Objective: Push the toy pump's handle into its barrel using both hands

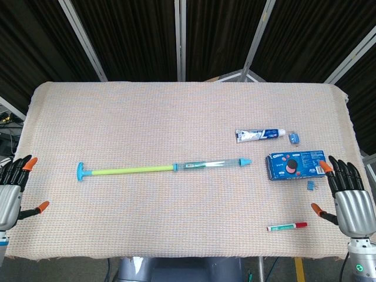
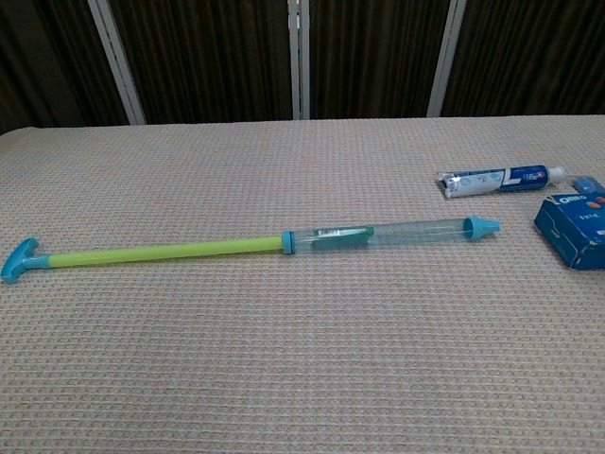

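The toy pump lies flat across the middle of the table. Its clear barrel (image 1: 208, 164) (image 2: 388, 233) ends in a blue nozzle (image 1: 246, 161) (image 2: 482, 227) pointing right. The yellow-green rod (image 1: 132, 170) (image 2: 165, 252) is pulled far out to the left and ends in a blue T-handle (image 1: 80, 171) (image 2: 19, 259). My left hand (image 1: 13, 188) hovers at the table's left edge, fingers spread, holding nothing, well left of the handle. Over by the right edge, my right hand (image 1: 346, 194) is also spread and empty, right of the nozzle. The chest view shows neither hand.
A toothpaste tube (image 1: 261, 135) (image 2: 501, 179) lies at the right rear with a small blue binder clip beside it. A blue cookie box (image 1: 295, 164) (image 2: 572, 227) sits right of the nozzle. A red-capped marker (image 1: 287, 226) lies near the front right.
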`<state>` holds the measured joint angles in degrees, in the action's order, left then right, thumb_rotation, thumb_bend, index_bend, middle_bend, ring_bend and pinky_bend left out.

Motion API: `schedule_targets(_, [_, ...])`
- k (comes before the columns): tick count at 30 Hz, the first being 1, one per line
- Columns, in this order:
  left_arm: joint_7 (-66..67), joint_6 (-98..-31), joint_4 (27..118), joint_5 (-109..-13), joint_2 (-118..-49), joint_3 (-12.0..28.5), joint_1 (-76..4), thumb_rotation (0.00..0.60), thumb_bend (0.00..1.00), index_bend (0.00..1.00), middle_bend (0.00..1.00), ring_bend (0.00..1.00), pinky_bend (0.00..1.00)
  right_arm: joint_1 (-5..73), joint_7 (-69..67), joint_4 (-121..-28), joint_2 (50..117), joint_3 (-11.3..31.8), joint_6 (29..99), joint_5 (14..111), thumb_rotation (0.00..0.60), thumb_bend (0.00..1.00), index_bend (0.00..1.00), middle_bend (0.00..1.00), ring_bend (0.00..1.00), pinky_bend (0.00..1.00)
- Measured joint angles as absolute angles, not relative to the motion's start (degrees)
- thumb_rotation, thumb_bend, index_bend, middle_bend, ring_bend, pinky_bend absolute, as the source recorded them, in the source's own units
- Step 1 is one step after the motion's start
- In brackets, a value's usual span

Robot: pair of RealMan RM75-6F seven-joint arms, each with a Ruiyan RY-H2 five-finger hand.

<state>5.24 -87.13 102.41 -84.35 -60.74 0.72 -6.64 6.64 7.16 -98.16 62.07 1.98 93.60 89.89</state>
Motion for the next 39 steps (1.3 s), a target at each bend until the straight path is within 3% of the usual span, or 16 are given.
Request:
schedule_targets(8, [5.0, -86.9, 101.9, -84.4, -60.9, 1.0, -6.4, 0.6, 0.0, 0.0, 0.0, 0.0, 0.0, 6.6, 7.7, -97.8, 62.8, 2.0, 92.3, 90.3, 0.6, 0.0, 0.0, 0.01, 0.0, 0.0])
schedule_targets(9, [5.0, -86.7, 101.9, -84.3, -60.9, 1.1, -6.4, 0.6, 0.0, 0.0, 0.0, 0.0, 0.0, 6.7, 7.8, -97.7, 62.9, 2.0, 91.9, 90.3, 0.6, 0.0, 0.0, 0.07, 0.04, 0.0])
schedule_targets(10, [5.0, -86.6, 101.8, -84.2, -60.9, 1.1, -6.4, 0.6, 0.0, 0.0, 0.0, 0.0, 0.0, 6.9, 7.8, -97.7, 63.0, 2.0, 91.4, 90.3, 0.6, 0.0, 0.0, 0.22, 0.19, 0.01])
schedule_targets(11, [5.1, -86.5, 101.7, -84.1, -61.0, 1.2, -6.5, 0.6, 0.0, 0.0, 0.0, 0.0, 0.0, 7.1, 7.8, -97.7, 63.2, 2.0, 90.9, 90.2, 0.6, 0.0, 0.0, 0.43, 0.39, 0.1])
schedule_targets(12, [5.2, -86.2, 101.6, -84.0, -61.1, 1.3, -6.6, 0.6, 0.0, 0.0, 0.0, 0.0, 0.0, 7.7, 7.8, -97.6, 63.3, 2.2, 89.9, 90.1, 0.6, 0.0, 0.0, 0.57, 0.54, 0.23])
schedule_targets(13, [5.4, -85.9, 101.4, -83.9, -61.2, 1.4, -6.8, 0.6, 0.0, 0.0, 0.0, 0.0, 0.0, 8.3, 7.8, -97.6, 63.5, 2.5, 88.9, 90.1, 0.6, 0.0, 0.0, 0.7, 0.7, 0.41])
schedule_targets(14, [5.6, -85.5, 101.3, -83.8, -61.3, 1.5, -6.9, 0.6, 0.0, 0.0, 0.0, 0.0, 0.0, 9.2, 7.9, -97.4, 63.6, 2.8, 87.7, 90.0, 0.6, 0.0, 0.0, 0.8, 0.8, 0.67])
schedule_targets(16, [6.2, -84.7, 100.9, -83.2, -61.7, 1.8, -7.3, 0.6, 0.0, 0.0, 0.0, 0.0, 0.0, 11.4, 8.2, -97.2, 64.0, 3.7, 84.1, 89.3, 0.6, 0.0, 0.0, 0.88, 0.9, 0.92])
schedule_targets(17, [6.4, -84.4, 100.8, -82.9, -61.8, 2.0, -7.5, 0.6, 0.0, 0.0, 0.0, 0.0, 0.0, 12.5, 8.4, -97.1, 64.2, 4.1, 82.3, 88.8, 0.6, 0.0, 0.0, 0.91, 0.94, 0.98])
schedule_targets(22, [7.5, -83.0, 100.0, -81.3, -62.5, 2.5, -8.0, 0.6, 0.0, 0.0, 0.0, 0.0, 0.0, 19.9, 9.2, -96.0, 66.0, 7.2, 69.8, 83.8, 0.6, 0.0, 0.02, 0.97, 0.99, 1.0])
schedule_targets(28, [9.1, -81.6, 99.2, -79.5, -63.6, 3.1, -8.6, 0.6, 0.0, 0.0, 0.0, 0.0, 0.0, 30.8, 11.3, -91.4, 72.0, 11.1, 54.5, 72.9, 0.6, 0.0, 0.19, 1.0, 1.0, 1.0])
schedule_targets(34, [10.3, -80.5, 98.7, -78.1, -64.3, 3.5, -9.0, 0.6, 0.0, 0.0, 0.0, 0.0, 0.0, 38.6, 14.5, -82.0, 80.6, 13.0, 46.6, 64.4, 0.6, 0.0, 0.32, 1.0, 1.0, 1.0])
schedule_targets(39, [10.8, -79.7, 98.2, -77.0, -64.7, 3.7, -9.2, 0.6, 0.0, 0.0, 0.0, 0.0, 0.0, 41.5, 16.7, -76.7, 85.7, 13.0, 44.5, 61.5, 0.6, 0.0, 0.38, 1.0, 1.0, 1.0])
